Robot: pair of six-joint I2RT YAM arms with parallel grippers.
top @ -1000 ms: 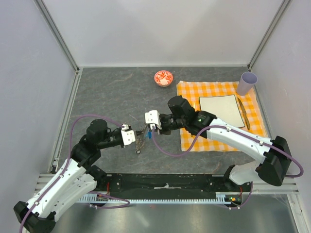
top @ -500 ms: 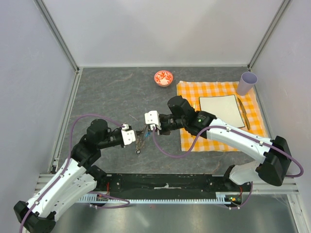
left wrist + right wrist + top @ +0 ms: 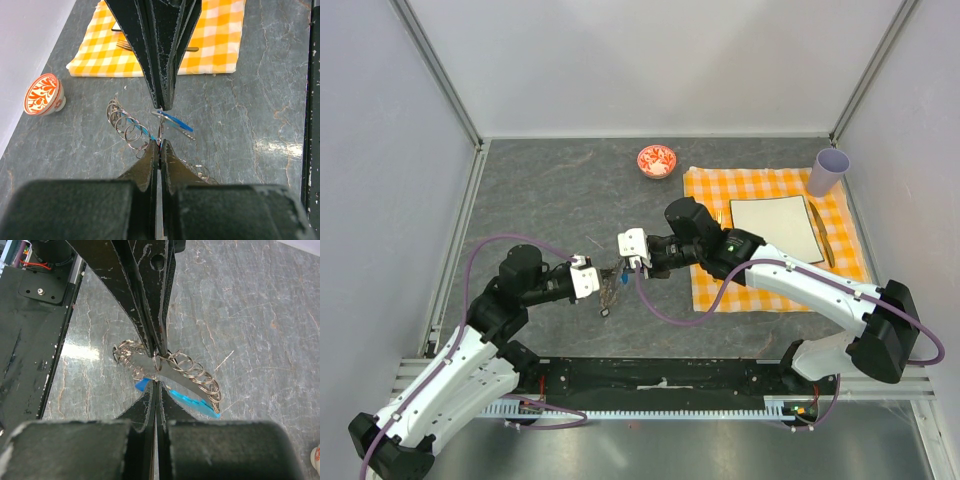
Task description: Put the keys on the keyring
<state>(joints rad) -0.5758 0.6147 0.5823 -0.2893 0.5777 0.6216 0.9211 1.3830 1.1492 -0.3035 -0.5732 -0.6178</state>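
Our left gripper (image 3: 159,146) and right gripper (image 3: 162,104) both pinch the thin wire keyring (image 3: 159,128); shiny steel rings (image 3: 125,125) hang beside it, and the patterned bowl (image 3: 44,94) is well apart.

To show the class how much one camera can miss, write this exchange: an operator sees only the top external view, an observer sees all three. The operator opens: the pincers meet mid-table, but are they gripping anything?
Observer: Yes. The left wrist view shows the left pincer and right pincer shut tip to tip on the keyring, a thin wire.
Operator: Anything on that wire?
Observer: A row of small metal rings fans out from it.
Operator: Any colour in the bundle?
Observer: A light-blue strip crosses the wire between the two tips.
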